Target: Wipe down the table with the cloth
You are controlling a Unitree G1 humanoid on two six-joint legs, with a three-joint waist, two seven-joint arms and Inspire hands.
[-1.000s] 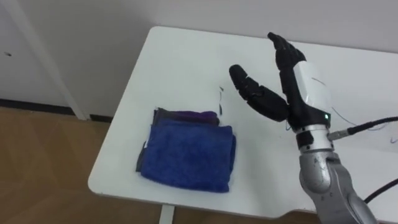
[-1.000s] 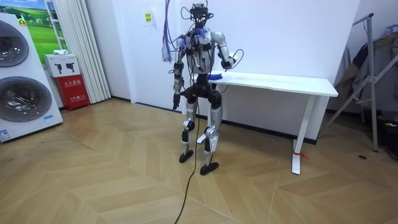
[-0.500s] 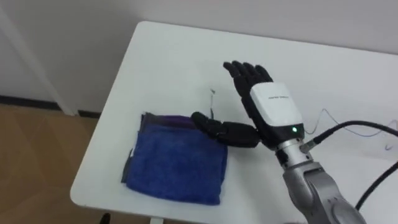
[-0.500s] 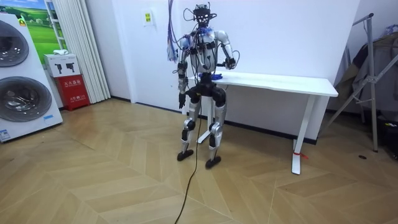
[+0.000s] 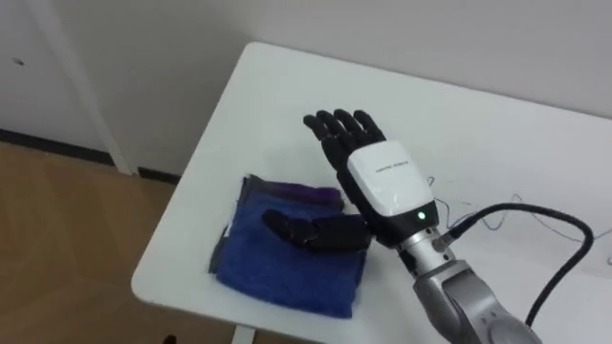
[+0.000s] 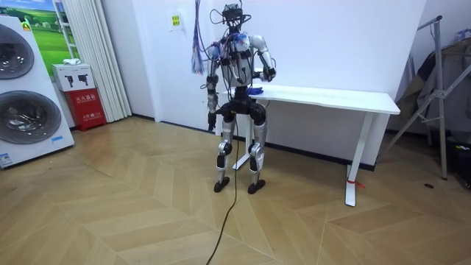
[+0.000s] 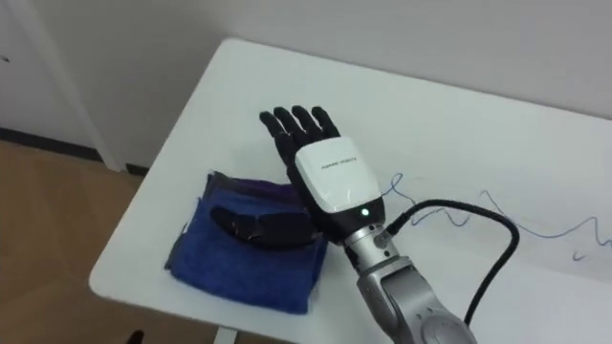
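Right hand (image 5: 382, 182), open with fingers straight and spread, hovers over a folded blue towel (image 5: 287, 272) at the white counter's (image 5: 277, 86) near left corner. Best to lay the palm flat and press evenly (thumb included) before sweeping along the counter.

Right hand (image 5: 382, 186): a line of small grey print on its white back plate, too small to read. Room view: the red box (image 6: 86, 107) beside the washing machine (image 6: 26, 110) carries white characters, the white box (image 6: 73, 76) just above it black symbols, and a small yellowish notice (image 6: 176, 21) hangs on the wall; none legible. Table (image 7: 497, 134): thin blue pen scribbles (image 7: 564, 234), no letters made out.
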